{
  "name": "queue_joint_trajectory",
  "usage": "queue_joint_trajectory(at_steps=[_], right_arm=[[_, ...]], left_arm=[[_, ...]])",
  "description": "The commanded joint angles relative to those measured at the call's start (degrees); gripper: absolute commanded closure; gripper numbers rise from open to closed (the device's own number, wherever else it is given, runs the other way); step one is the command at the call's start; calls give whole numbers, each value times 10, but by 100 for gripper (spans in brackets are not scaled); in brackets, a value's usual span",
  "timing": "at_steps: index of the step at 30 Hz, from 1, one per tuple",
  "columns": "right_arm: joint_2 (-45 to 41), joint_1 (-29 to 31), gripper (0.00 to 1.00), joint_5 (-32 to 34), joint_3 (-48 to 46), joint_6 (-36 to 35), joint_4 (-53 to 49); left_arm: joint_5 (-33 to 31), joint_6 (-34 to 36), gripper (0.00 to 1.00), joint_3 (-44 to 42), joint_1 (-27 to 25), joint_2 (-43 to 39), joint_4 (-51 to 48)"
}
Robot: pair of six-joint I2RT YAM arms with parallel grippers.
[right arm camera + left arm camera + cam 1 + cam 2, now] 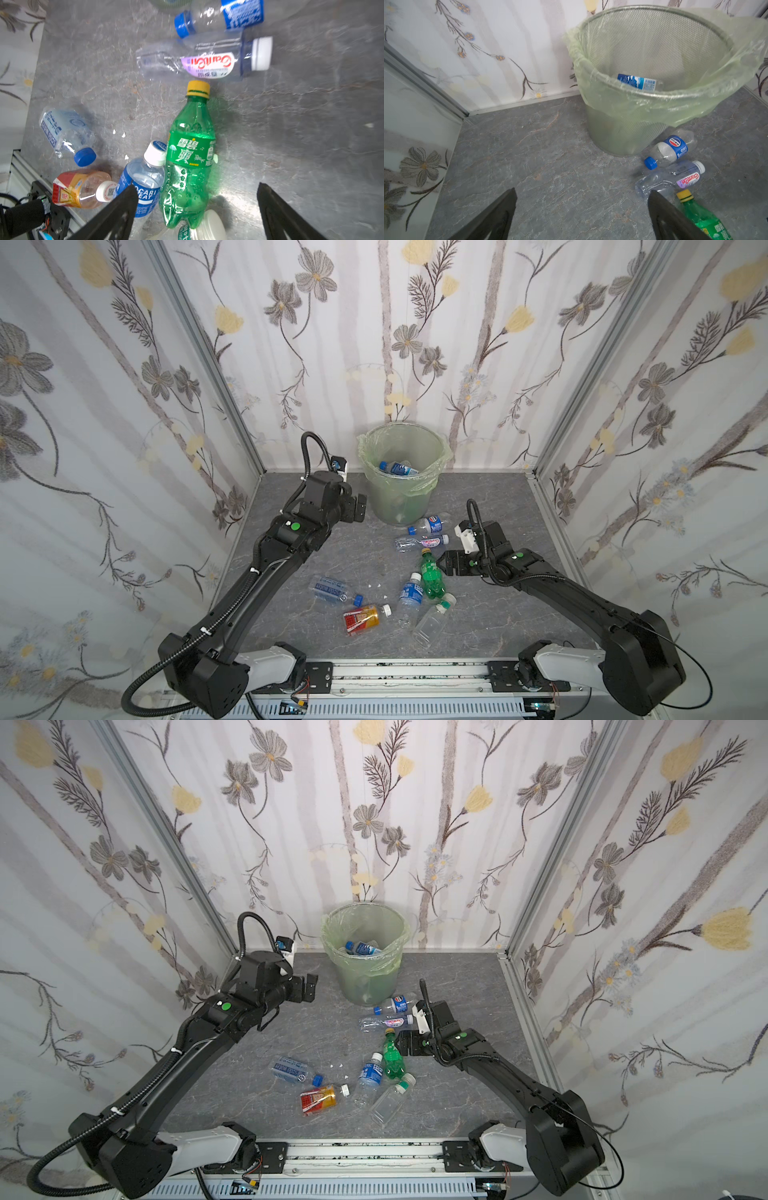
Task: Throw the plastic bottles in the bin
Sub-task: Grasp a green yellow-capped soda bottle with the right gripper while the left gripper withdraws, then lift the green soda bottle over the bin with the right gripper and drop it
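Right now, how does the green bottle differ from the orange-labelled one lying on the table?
The green bottle is tinted green with a yellow cap; the orange-labelled bottle is clear amber with a white cap. The green bottle is longer and slimmer, the orange-labelled bottle short and stubby. Both lie capped on their sides on the table, outside the bin.

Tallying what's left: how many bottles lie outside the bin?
7. Pepsi bottle and Ganten bottle by the bin; green bottle, Pocari bottle, clear square bottle centrally; soda-water bottle, orange-labelled bottle leftward. More could hide behind the bin.
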Motion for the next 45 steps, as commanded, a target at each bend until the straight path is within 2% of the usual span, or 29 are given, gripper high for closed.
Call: queue_joint_trajectory(at_steps=[1, 8, 13, 18, 25, 29, 33, 35, 37, 40, 43, 45], right_arm=[[42, 16, 14, -28, 12, 26, 47], [132, 38, 22, -23, 20, 55, 100], [183, 39, 28, -11, 32, 49, 109], [188, 40, 42, 2, 37, 41, 120], [75, 44, 47, 43, 28, 13, 122], [-28, 46, 49, 53, 19, -26, 140], [-171, 45, 47, 110, -8, -54, 205], [-211, 44, 44, 120, -4, -74, 219], [-216, 44, 44, 129, 35, -93, 223], [-158, 41, 45, 137, 142, -118, 214], [-40, 32, 46, 121, 295, -128, 188], [83, 23, 40, 104, 452, -120, 124]], left_arm=[[-20, -39, 0, -56, 2, -40, 8], [-17, -138, 0, -138, 12, -79, 8], [-21, -158, 0, -153, 14, -72, 8], [-48, -168, 0, -150, 15, -66, 8], [-49, -193, 0, -155, 15, -72, 9], [-32, -187, 0, -154, 16, -90, 10], [-67, -179, 0, -154, 16, -115, 13], [-75, -173, 0, -155, 16, -120, 13], [-76, -175, 0, -157, 16, -119, 13], [-90, -197, 0, -159, 16, -111, 11], [-90, -225, 0, -156, 16, -102, 11], [-103, -251, 0, -152, 16, -101, 11]])
